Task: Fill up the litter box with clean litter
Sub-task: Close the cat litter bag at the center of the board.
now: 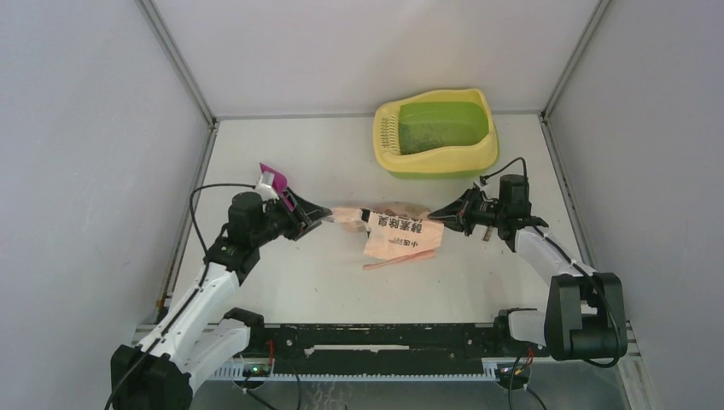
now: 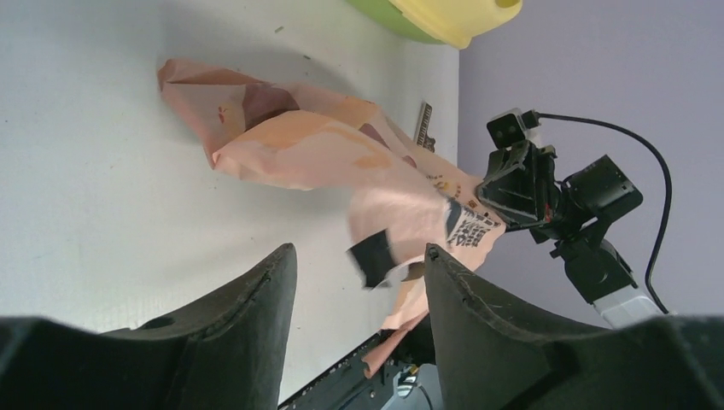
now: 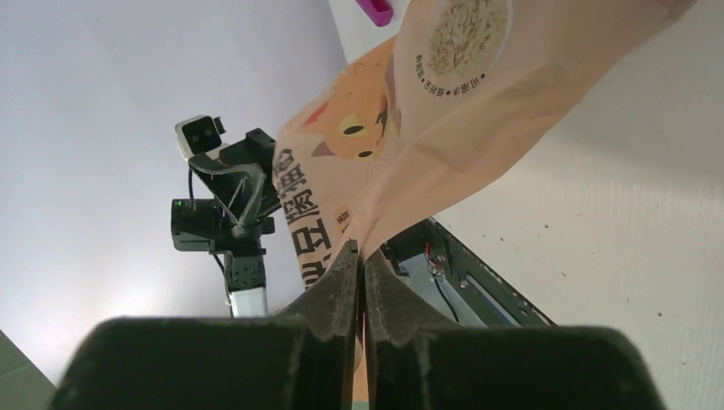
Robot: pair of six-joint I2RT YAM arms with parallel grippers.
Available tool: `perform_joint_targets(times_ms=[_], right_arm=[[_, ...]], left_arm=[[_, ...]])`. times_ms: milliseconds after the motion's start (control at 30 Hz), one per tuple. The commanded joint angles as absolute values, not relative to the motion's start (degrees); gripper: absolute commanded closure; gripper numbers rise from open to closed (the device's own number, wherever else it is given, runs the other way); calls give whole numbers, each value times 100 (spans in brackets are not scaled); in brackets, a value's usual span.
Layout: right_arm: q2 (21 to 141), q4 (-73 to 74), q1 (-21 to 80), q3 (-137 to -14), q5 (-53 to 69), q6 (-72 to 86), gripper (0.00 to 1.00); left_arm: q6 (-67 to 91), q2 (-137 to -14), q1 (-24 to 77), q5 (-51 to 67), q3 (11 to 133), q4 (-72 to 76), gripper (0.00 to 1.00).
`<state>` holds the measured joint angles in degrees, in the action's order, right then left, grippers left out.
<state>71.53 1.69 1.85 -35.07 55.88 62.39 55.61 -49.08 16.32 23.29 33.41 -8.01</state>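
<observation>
One litter box is seen at the far right corner of the bench, with litter speckled in its green basin. One peach-pink bag is stretched across the bench middle between two grippers. The right gripper is pinched on its edge, and the left gripper is spread at the other end. One magenta scoop is seen beside the left arm. Open bench is left between bag and litter box.

white tabletop, plain grey walls
</observation>
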Motion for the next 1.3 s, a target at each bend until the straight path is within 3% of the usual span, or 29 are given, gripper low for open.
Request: perform_joint_targets(times_ms=[0,200,333,467,833,1267], right_arm=[[7225,-142,156,-3621,5855,6008,93],[7459,-830,154,-3419,6119,6461,99],[7476,-741,149,-3407,6159,6330,99],[7447,-547,95,-3393,6196,6136,99],[7409,-428,79,-3217,6170,5826,100],[7426,-750,123,-2955,6197,5858,100]], left_arm=[[5939,-5256,1604,2477,3076,-72,37],[6251,-5847,1593,2632,2891,533,20],[6725,-6068,1530,2736,2787,1110,16],[6986,-5798,1402,2562,2716,1105,0],[8217,-5922,1382,2989,2362,1816,0],[9395,-6994,1611,3349,1996,3598,0]])
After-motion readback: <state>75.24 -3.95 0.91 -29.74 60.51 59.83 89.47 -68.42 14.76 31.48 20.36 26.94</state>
